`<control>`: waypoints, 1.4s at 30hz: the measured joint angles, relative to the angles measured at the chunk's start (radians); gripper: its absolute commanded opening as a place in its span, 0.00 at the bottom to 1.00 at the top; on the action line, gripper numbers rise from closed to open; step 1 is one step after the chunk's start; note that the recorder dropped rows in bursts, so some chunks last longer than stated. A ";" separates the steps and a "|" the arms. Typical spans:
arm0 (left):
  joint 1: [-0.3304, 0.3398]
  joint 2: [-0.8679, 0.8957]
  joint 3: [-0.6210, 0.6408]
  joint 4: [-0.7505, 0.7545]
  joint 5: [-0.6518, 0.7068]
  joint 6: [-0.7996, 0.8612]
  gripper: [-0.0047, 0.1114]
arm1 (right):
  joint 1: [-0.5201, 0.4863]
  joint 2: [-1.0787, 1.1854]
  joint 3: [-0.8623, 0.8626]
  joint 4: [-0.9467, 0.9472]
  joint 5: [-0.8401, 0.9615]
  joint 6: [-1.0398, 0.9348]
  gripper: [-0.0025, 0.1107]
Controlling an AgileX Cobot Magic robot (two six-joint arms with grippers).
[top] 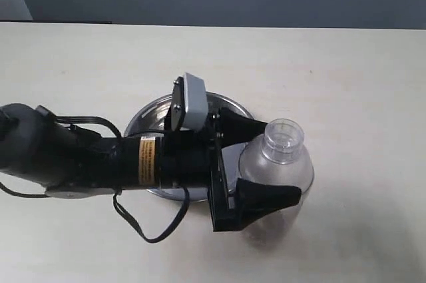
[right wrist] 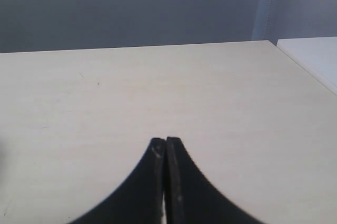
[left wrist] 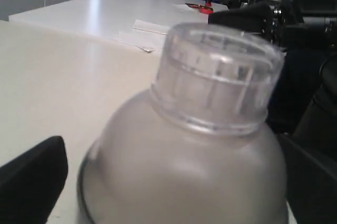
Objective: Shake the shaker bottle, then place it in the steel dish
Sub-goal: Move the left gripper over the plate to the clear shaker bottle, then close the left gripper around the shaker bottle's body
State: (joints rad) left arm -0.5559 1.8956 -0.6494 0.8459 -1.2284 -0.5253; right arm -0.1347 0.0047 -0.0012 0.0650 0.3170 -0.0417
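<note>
The frosted shaker bottle [top: 287, 163] with its clear cap [top: 284, 140] stands upright on the table, just right of the steel dish [top: 148, 115]. My left arm lies across the dish and hides most of it. My left gripper [top: 278, 162] straddles the bottle's domed shoulder, one finger on each side. In the left wrist view the shaker bottle [left wrist: 184, 171] fills the space between the fingers; a thin gap shows beside one finger [left wrist: 31, 182], so the gripper is open. Over bare table, my right gripper [right wrist: 166, 142] is shut and empty; the exterior view does not show it.
The pale table [top: 359, 83] stretches to the right and back of the bottle. The left arm's loose black cable [top: 153, 233] hangs near the front edge. Other desks and equipment [left wrist: 253, 2] stand far behind.
</note>
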 measured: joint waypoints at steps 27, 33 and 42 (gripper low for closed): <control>-0.034 0.180 -0.087 0.078 0.015 0.036 0.94 | 0.000 0.000 0.000 0.000 0.000 0.000 0.01; -0.039 0.182 -0.091 0.057 0.015 0.021 0.76 | 0.000 0.000 0.000 0.000 0.000 0.000 0.01; -0.039 0.182 -0.091 0.031 0.023 -0.020 0.06 | 0.000 0.000 0.000 0.000 0.000 0.000 0.01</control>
State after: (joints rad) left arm -0.5951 2.0777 -0.7408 0.8768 -1.2055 -0.5451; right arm -0.1347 0.0047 -0.0012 0.0650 0.3170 -0.0417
